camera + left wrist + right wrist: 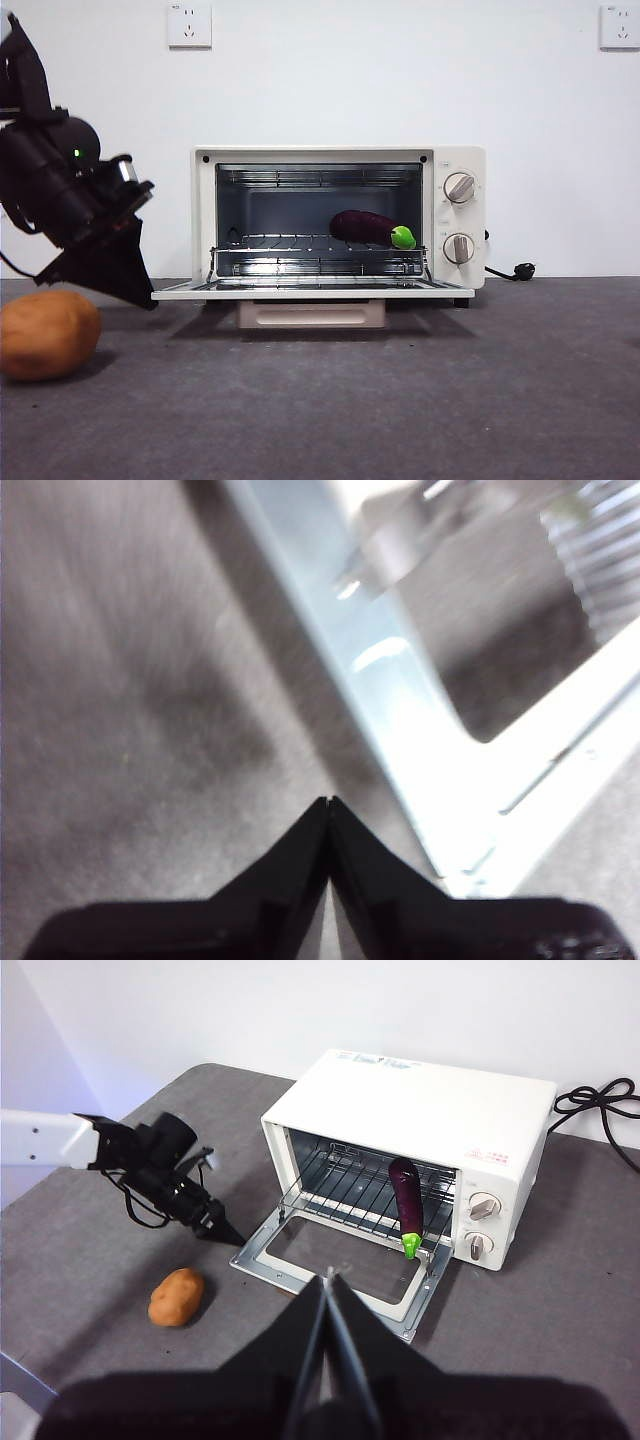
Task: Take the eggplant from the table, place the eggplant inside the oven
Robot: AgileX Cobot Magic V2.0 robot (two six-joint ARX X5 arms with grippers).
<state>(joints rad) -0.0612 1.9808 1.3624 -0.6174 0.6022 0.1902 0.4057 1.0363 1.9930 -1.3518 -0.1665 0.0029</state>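
The dark purple eggplant (366, 228) (406, 1203) with its green cap lies on the wire rack inside the cream-white oven (455, 215) (430, 1100), toward the knob side. The oven's door (310, 291) (335, 1265) (430, 770) lies folded down flat. My left gripper (135, 290) (328, 802) (232, 1232) is shut and empty, its tip low over the grey table (400, 400) right beside the door's left corner. My right gripper (327, 1278) is shut, empty, held high above the table in front of the oven and out of the front view.
A round orange-brown potato (45, 335) (177, 1297) rests on the table at the front left, near the left arm. The oven's black power cord (510, 271) (590, 1100) trails behind its right side. A white wall stands behind.
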